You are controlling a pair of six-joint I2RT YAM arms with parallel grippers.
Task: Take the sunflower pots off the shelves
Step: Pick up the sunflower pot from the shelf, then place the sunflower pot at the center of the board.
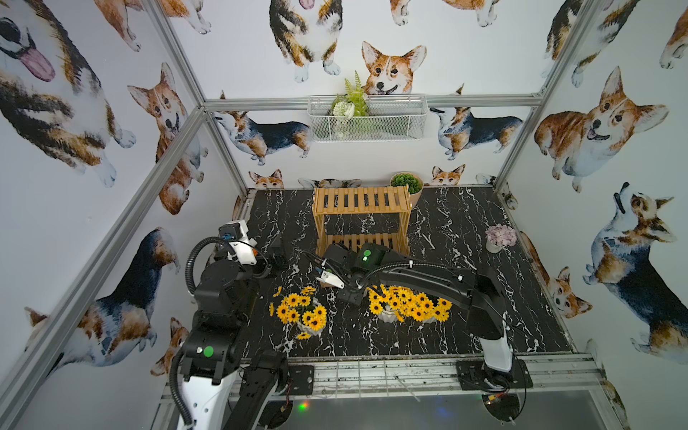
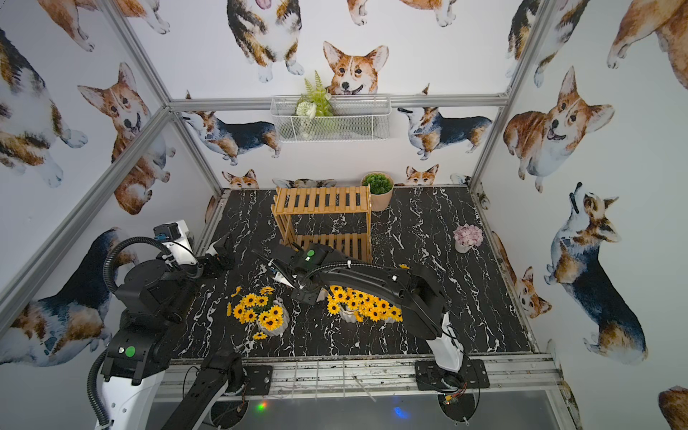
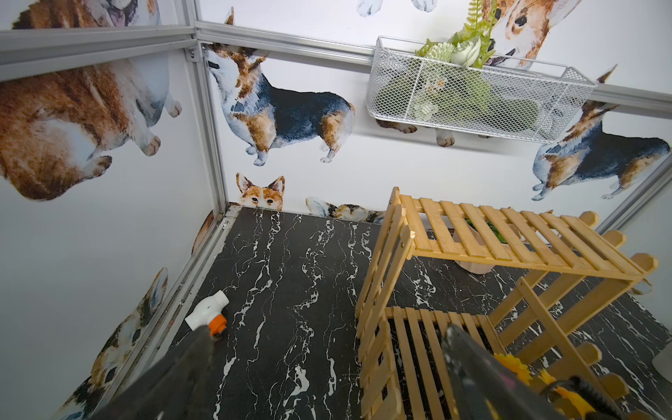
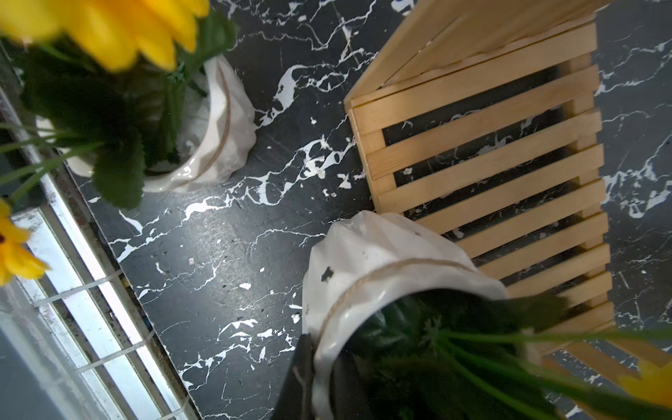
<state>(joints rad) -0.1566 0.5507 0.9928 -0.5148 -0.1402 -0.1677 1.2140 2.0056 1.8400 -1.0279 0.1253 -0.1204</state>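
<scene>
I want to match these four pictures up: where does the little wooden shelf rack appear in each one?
Top view: the wooden rack stands mid-picture, near the back wall.
Top view: the rack is again mid-picture, slightly further left.
Left wrist: lower right of the picture, seen from its corner.
Right wrist: upper right, slats only.
Shared landmark: the black marble tabletop under it.

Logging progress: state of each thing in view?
left gripper: jaws open, empty.
right gripper: jaws shut on held sunflower pot.
shelves: upright, top tier bare.
held sunflower pot: gripped by rim, at lower shelf's front.
other sunflower pots: standing on table, off the shelves.
succulent pot: upright.
pink-flower pot: upright.
wire basket: hanging on rail, holding greenery.
</scene>
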